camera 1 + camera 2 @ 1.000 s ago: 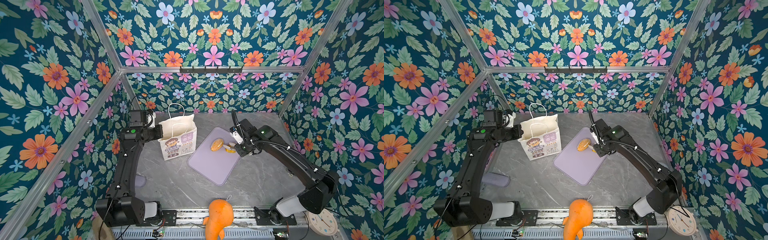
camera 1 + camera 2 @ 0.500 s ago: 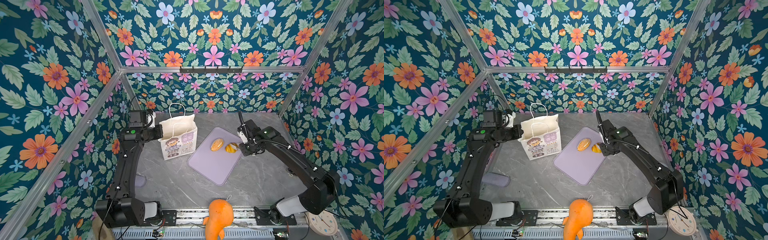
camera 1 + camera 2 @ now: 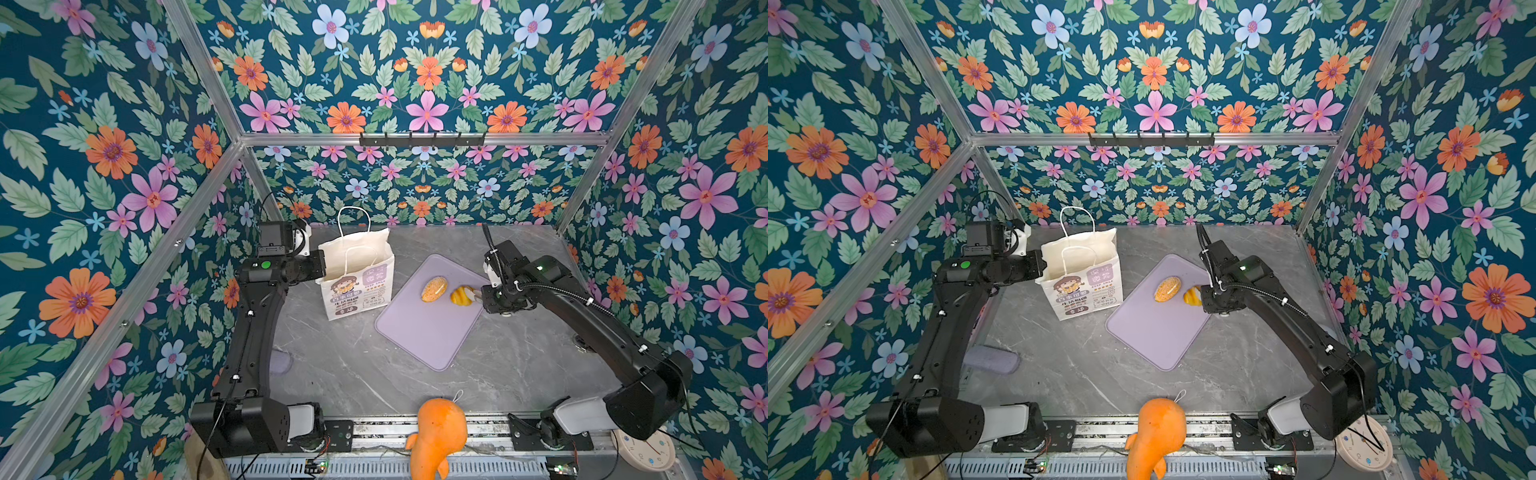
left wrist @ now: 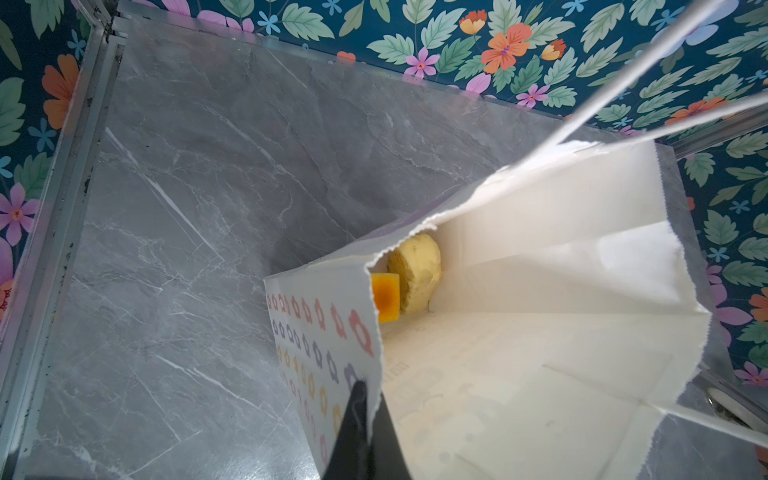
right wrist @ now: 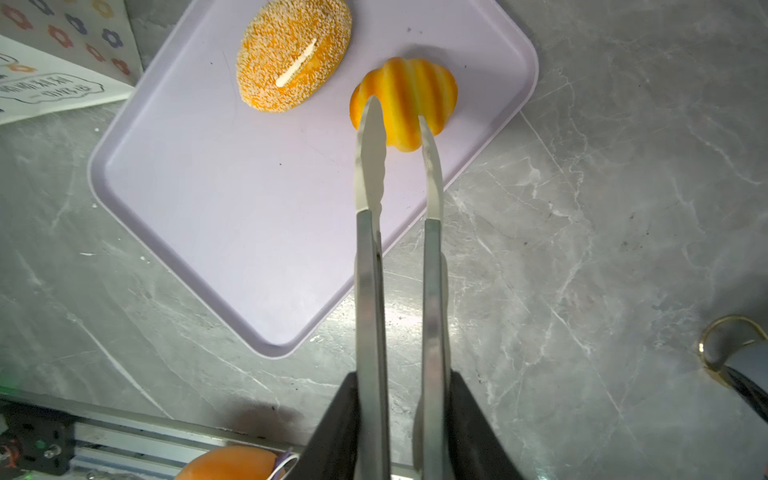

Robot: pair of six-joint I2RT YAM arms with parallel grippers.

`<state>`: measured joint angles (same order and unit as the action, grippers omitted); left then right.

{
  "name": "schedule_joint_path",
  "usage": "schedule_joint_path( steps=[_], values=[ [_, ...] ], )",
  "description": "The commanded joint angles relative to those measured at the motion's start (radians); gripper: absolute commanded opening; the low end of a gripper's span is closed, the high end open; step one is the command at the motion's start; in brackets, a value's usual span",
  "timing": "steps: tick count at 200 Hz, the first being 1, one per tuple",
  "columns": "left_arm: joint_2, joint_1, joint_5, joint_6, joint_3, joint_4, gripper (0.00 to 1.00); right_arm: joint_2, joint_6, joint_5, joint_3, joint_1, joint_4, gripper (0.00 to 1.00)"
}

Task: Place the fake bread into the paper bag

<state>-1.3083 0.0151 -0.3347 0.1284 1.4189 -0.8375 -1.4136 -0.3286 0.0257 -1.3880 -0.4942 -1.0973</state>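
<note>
The white paper bag (image 3: 357,270) stands open at the back left, and my left gripper (image 4: 365,399) is shut on its rim. Inside it, in the left wrist view, lie a blocky orange bread (image 4: 386,297) and a pale yellow roll (image 4: 415,270). A speckled bun (image 3: 434,289) and a ridged croissant (image 3: 459,296) lie on the lilac tray (image 3: 424,332). My right gripper (image 5: 401,382) is shut on metal tongs (image 5: 368,249). The tong tips stand one on each side of the croissant's (image 5: 409,89) near end, beside the bun (image 5: 293,54).
An orange plush toy (image 3: 436,436) sits at the front edge, with a round clock (image 3: 642,451) at the front right. A grey-purple object (image 3: 992,359) lies by the left arm. Floral walls enclose three sides.
My right gripper has drawn back to the right, uncovering the croissant, and the tong arms have narrowed onto it. The left arm and bag have not moved.
</note>
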Motion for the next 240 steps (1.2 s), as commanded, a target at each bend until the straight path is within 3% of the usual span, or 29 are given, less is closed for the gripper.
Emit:
schedule_joint_path(
  steps=[1, 67, 240],
  values=[
    [0.008, 0.0, -0.002, -0.001, 0.0, 0.021, 0.04, 0.013, -0.068, -0.064, 0.02, -0.001, 0.02, 0.34],
    [0.018, 0.0, 0.003, -0.001, -0.005, 0.02, 0.04, 0.018, -0.09, -0.096, 0.102, -0.001, 0.116, 0.44],
    [0.014, 0.0, 0.006, -0.007, 0.005, 0.023, 0.04, -0.06, -0.053, -0.04, 0.148, 0.058, 0.237, 0.44]
  ],
)
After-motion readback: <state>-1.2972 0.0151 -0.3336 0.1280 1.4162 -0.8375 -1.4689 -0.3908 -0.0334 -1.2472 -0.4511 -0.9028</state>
